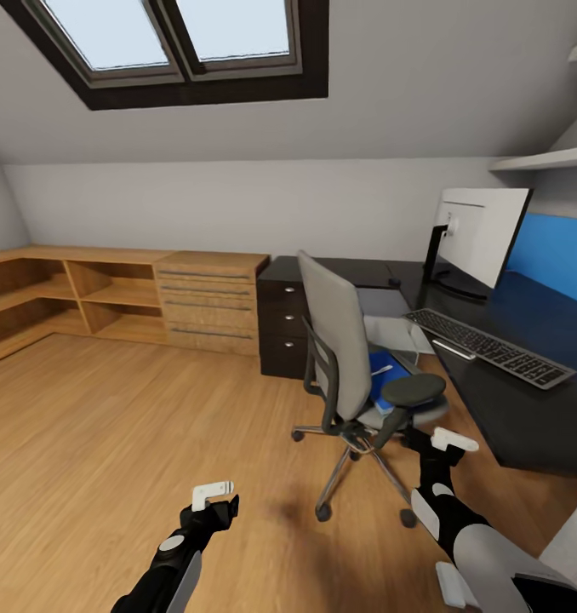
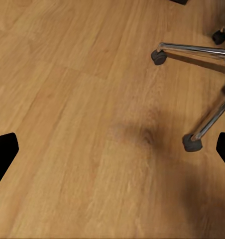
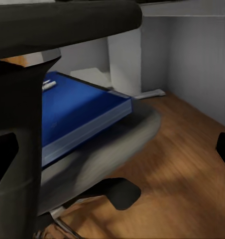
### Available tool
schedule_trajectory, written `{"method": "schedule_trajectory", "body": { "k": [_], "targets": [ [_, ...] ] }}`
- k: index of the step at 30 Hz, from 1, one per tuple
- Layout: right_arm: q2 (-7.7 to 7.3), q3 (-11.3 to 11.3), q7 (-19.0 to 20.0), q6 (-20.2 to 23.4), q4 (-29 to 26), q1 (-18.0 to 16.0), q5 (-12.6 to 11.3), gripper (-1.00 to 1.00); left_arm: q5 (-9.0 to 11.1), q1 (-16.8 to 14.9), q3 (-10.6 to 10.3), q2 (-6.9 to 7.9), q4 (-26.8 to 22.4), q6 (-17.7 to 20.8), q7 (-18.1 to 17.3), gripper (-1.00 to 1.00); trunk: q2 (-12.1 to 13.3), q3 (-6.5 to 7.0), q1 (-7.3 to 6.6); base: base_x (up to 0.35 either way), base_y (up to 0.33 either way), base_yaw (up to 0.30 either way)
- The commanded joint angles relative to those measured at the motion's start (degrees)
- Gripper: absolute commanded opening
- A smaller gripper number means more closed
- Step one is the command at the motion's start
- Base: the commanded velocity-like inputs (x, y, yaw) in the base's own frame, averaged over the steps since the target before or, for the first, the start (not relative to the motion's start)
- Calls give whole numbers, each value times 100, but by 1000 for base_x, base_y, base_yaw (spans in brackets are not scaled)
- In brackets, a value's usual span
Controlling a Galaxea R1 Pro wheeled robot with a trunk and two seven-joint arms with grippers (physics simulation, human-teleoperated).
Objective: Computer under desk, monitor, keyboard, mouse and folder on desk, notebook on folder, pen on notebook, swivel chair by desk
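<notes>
Count from my station: one swivel chair (image 1: 348, 358), one blue folder (image 1: 382, 379) on its seat. One bench (image 1: 527, 409), carrying one monitor (image 1: 480, 234) and one keyboard (image 1: 488, 345). One dark drawer unit (image 1: 282, 328), three drawers. One oak chest (image 1: 208, 302). Two skylight panes (image 1: 169, 30). Two pincers: left (image 1: 214, 494), right (image 1: 453, 440).

The swivel chair (image 1: 357, 375) stands just ahead of the right gripper (image 1: 453, 442), its near armrest (image 1: 414, 389) right above and beside that gripper. The folder (image 1: 382, 379) lies on the seat beyond the armrest. Farther ahead and to the right, the desk (image 1: 527, 409) carries the keyboard (image 1: 488, 345), with the monitor (image 1: 480, 238) behind it. The left gripper (image 1: 214, 497) hangs over the floor (image 1: 110, 426), left of the chair's castors (image 2: 192, 143).
</notes>
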Motion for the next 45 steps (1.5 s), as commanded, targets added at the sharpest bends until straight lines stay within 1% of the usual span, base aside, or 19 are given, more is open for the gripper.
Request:
{"method": "schedule_trajectory", "body": {
  "k": [1, 7, 14, 20, 38, 45],
  "targets": [
    [0, 14, -1, -25, 6, -5, -35, 100, 60, 0, -9, 1, -12, 32, 30, 100, -3, -2, -1, -1, -1, -92],
    [3, 14, -1, -33, 6, -4, -35, 100, 60, 0, -8, 0, -12, 29, 30, 100, -3, 6, -1, 6, -1, -36],
    [3, 14, -1, -35, 6, -4, -35, 100, 60, 0, -13, 0, -12, 27, 30, 100, -3, 7, -1, 165, 0, -6],
    [3, 14, -1, -35, 6, -4, -35, 100, 68, 0, -15, -10, -19, 35, 50, 100, -3, 7, -1, 31, 0, 0],
    [-2, 14, -1, -35, 6, -5, -35, 100, 69, 0, -15, -17, -21, 36, 66, 100, -724, -316, 394, 1, 0, 0],
    [-5, 14, -1, -36, 6, -3, -35, 100, 69, 0, -13, -17, -21, 36, 63, 100, -724, -316, 394, 0, 0, 0]
  ]
}}
